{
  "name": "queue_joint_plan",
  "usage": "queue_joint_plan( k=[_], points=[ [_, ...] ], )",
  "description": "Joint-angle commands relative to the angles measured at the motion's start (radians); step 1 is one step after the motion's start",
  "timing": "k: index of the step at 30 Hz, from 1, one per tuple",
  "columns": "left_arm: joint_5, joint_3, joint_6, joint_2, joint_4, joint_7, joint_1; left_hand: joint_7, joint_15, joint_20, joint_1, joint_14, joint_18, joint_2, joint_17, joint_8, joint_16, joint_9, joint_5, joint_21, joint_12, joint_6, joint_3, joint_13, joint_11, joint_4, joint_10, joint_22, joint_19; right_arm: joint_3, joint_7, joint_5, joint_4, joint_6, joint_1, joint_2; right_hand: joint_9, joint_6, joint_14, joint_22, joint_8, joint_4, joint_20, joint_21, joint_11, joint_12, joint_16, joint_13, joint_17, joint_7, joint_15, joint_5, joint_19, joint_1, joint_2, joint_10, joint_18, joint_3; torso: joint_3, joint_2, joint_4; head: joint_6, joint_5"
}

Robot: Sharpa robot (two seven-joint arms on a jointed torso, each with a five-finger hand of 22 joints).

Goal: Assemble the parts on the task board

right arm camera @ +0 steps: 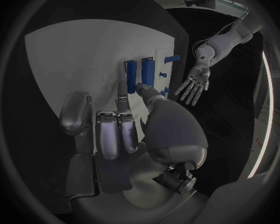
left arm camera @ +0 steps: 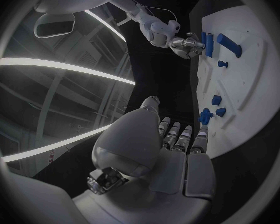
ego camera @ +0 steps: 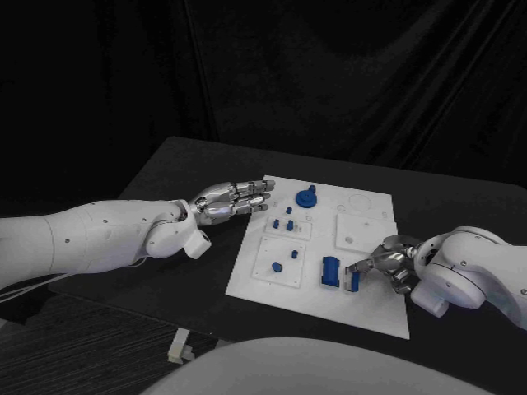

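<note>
While pinching a narrow upright blue bar between fingertips, right hand sits at the task board's four o'clock side. Just beside that bar, toward nine o'clock, stands a wider blue block. Over the board's ten o'clock edge hovers left hand, fingers straight and slightly apart, holding nothing. Near its fingertips, toward three o'clock, stands a round blue knob, with small blue pegs toward five o'clock.

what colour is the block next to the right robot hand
Blue; the block by the right robot hand shows best in the head view.
</note>
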Motion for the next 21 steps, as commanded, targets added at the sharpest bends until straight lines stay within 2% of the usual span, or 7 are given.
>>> queue_joint_plan(
  k=[1,9,11,21],
  points=[
    [0.007,0.001,0.016,0.002,0.001,0.008,-0.001,-0.001,0.015,0.000,0.017,0.003,-0.008,-0.006,0.007,-0.004,0.015,-0.001,0.014,-0.008,0.018,0.000,0.048,-0.002,0.008,-0.012,-0.003,0.009,0.008,0.000,-0.005,-0.034,-0.003,0.033,-0.005,0.005,0.032,-0.023,0.100,0.164,-0.002,-0.020,0.003,0.011,-0.012,0.017,0.025,0.277,0.278,-0.008,-0.015,0.004,0.006,-0.020,0.007,0.104,-0.014,0.090,0.0001,0.000,0.0001,0.000,0.001],
    [0.007,0.001,0.020,0.003,-0.001,0.004,-0.001,-0.001,0.015,0.000,0.017,0.003,-0.008,-0.006,0.007,-0.004,0.015,-0.001,0.014,-0.008,0.018,0.000,0.048,-0.002,0.008,-0.012,-0.003,0.009,0.008,0.000,-0.004,-0.045,-0.007,0.037,-0.008,0.014,0.032,-0.023,0.100,0.163,-0.001,-0.014,0.005,0.010,-0.010,0.017,0.025,0.277,0.278,-0.007,-0.014,-0.025,0.004,-0.028,0.008,0.104,-0.014,0.087,0.0001,0.000,0.0000,0.000,0.001],
    [0.007,0.001,0.021,0.004,-0.001,0.003,-0.002,-0.001,0.015,0.000,0.017,0.003,-0.008,-0.006,0.007,-0.004,0.015,-0.001,0.014,-0.008,0.018,0.000,0.048,-0.002,0.008,-0.012,-0.003,0.009,0.008,0.000,-0.004,-0.046,-0.008,0.039,-0.008,0.016,0.033,-0.023,0.100,0.163,-0.001,-0.010,0.006,0.011,-0.010,0.017,0.025,0.277,0.278,-0.007,-0.013,-0.045,0.004,-0.033,0.008,0.104,-0.014,0.085,0.0001,0.000,0.0001,0.000,0.001],
    [0.007,0.001,0.025,0.004,-0.002,-0.001,-0.002,0.000,0.019,0.000,0.018,0.006,-0.009,-0.005,0.009,-0.004,0.020,-0.001,0.015,-0.008,0.019,-0.001,0.052,-0.003,0.010,-0.016,-0.003,0.010,0.008,0.000,-0.003,-0.048,-0.010,0.038,-0.009,0.021,0.032,-0.021,0.100,0.163,-0.001,0.007,0.006,0.008,-0.010,0.017,0.025,0.277,0.278,-0.006,-0.012,-0.073,0.002,-0.053,0.010,0.104,-0.013,0.077,0.0000,0.000,-0.0001,0.000,0.002]
  ],
)
